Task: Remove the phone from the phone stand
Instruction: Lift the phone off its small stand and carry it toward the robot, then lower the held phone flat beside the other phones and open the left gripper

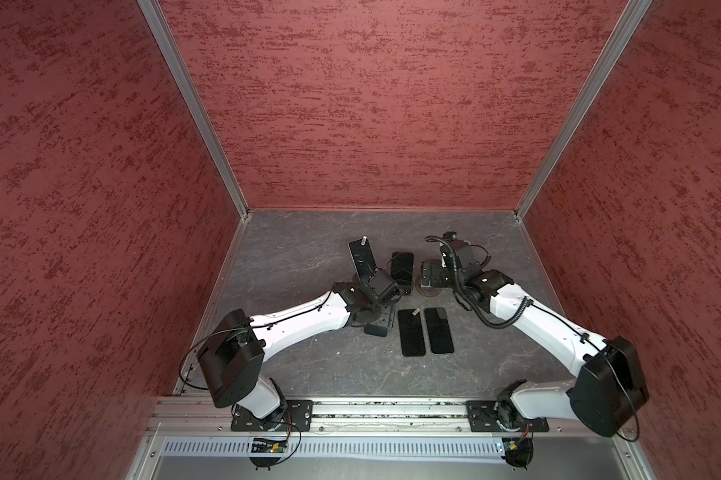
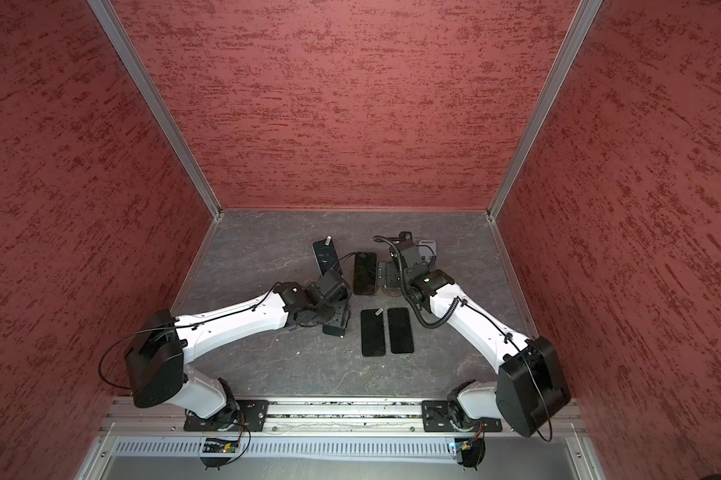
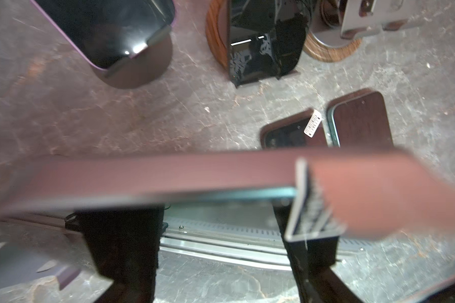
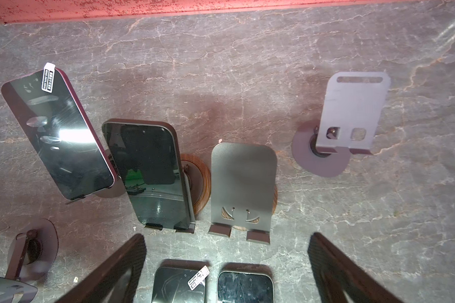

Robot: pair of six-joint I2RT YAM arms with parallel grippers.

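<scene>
The table (image 4: 247,65) is showing a matt, veined, stone-like face, the walls (image 1: 392,104) are looking rough and grainy, the phone (image 3: 168,178) and the other phones (image 4: 153,178) are gleaming with glossy glass, paper stickers (image 4: 48,77) are clinging to some, and the stands (image 4: 243,183) are presenting matt grey metal, some over smooth wood-grain bases (image 4: 204,183).

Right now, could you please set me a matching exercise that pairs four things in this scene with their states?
Things:
1. purple phone
2. slotted stand
3. right gripper
4. near phones

States:
a. wide open
b. lying flat
c. grey and bare
d. propped up

Pairs: 1-d, 2-c, 3-a, 4-b
</scene>
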